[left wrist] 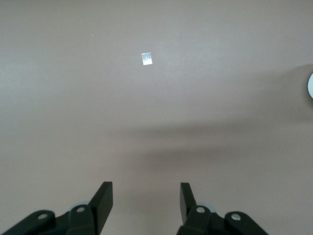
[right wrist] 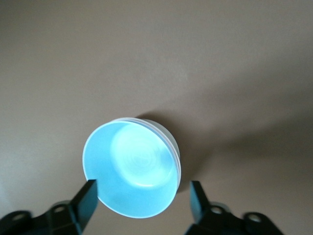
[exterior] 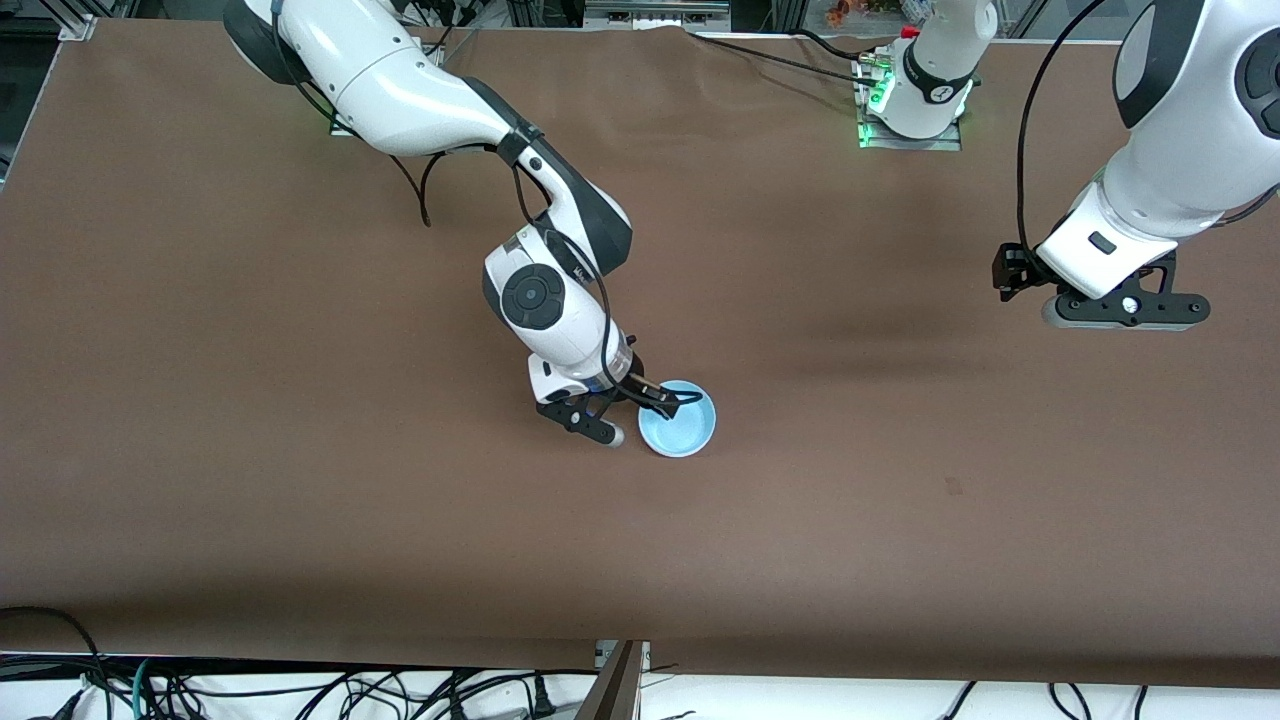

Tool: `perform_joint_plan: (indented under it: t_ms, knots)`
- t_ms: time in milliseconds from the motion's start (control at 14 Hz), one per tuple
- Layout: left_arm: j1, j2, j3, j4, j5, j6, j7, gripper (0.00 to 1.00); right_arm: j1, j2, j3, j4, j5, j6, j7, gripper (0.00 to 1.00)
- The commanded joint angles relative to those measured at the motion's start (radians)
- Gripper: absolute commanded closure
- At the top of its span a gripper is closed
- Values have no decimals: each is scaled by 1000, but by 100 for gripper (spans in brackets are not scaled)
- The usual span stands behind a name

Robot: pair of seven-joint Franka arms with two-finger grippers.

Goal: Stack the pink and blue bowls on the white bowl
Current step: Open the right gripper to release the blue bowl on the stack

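Standing at the bench (exterior: 300,480), I noted a single stack of bowls near its middle, roughly midway between the robots' bases and the front camera. The blue bowl (exterior: 680,420) sat on top, upright, its pale interior facing up. From the right wrist view, thin rims of other bowls (right wrist: 168,134) showed just under the blue bowl's (right wrist: 129,169) lip, nested closely; one looked white, and the colour of the other could not be made out. No separate pink or white bowl lay anywhere else on the brown bench covering.

Right gripper (exterior: 655,402) was over the stack, at the edge toward the right arm's end of the bench. In the right wrist view its gripper (right wrist: 142,198) stood wide, one finger (right wrist: 88,196) on either side of the blue bowl, with a visible gap to the rim on the right side only; it was not clamping the bowl.

Left gripper (exterior: 1125,305) hung over bare bench toward the left arm's end, well apart from the stack; that arm waited. In the left wrist view its gripper (left wrist: 145,200) was partly spread and held nothing. A small pale tag (left wrist: 146,58) lay on the bench covering under that camera, and a sliver of a pale round object (left wrist: 310,85) showed at the frame edge.
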Motion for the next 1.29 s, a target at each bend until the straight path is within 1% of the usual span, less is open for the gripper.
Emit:
perform_joint_plan:
  t_ms: [0, 71, 143, 214, 286, 357, 429, 643, 786, 857, 929, 1000, 1071, 1143, 1214]
  knots:
    - [15, -29, 5, -21, -27, 13, 35, 36, -45, -57, 0, 2, -26, -75, -124, 0]
    - [7, -29, 13, -20, -27, 15, 44, 36, -72, -98, -7, -8, -30, -147, -180, 0]
    - [-6, -28, 43, -17, -27, 15, 59, 36, -91, -132, -19, -8, -30, -220, -230, 0]
    - [-52, -26, 101, -13, -29, 16, 84, 36, -106, -176, -39, -11, -31, -298, -269, 0]
    - [-127, -26, 190, -12, -29, 20, 105, 36, -108, -207, -65, -14, -33, -368, -309, 0]
    - [-198, -28, 265, -10, -30, 20, 124, 36, -108, -267, -89, -32, -34, -446, -371, 0]
    - [-247, -28, 318, -10, -30, 20, 130, 36, -108, -328, -117, -60, -36, -515, -443, 0]
    - [-341, -32, 401, -10, -30, 15, 130, 36, -109, -540, -195, -178, -33, -647, -617, 0]
    - [-439, -34, 500, -10, -30, 12, 130, 36, -109, -672, -249, -274, -27, -716, -715, 0]
    - [-456, -37, 520, -10, -30, 10, 130, 36, -109, -730, -270, -328, -24, -730, -758, 0]
    - [-456, -37, 521, -3, -30, 10, 130, 36, -109, -781, -298, -386, -21, -733, -806, 0]
    - [-456, -37, 519, 23, -30, 1, 128, 35, -109, -818, -321, -429, -17, -730, -849, 0]
    - [-455, -37, 518, 57, -36, -35, 128, 33, -134, -845, -324, -455, -19, -733, -878, 0]
    - [-453, -34, 521, 113, -74, -68, 130, 33, -204, -864, -291, -472, -19, -741, -909, 0]
    - [-451, -26, 522, 162, -110, -97, 127, 26, -285, -869, -227, -472, -20, -761, -954, 0]
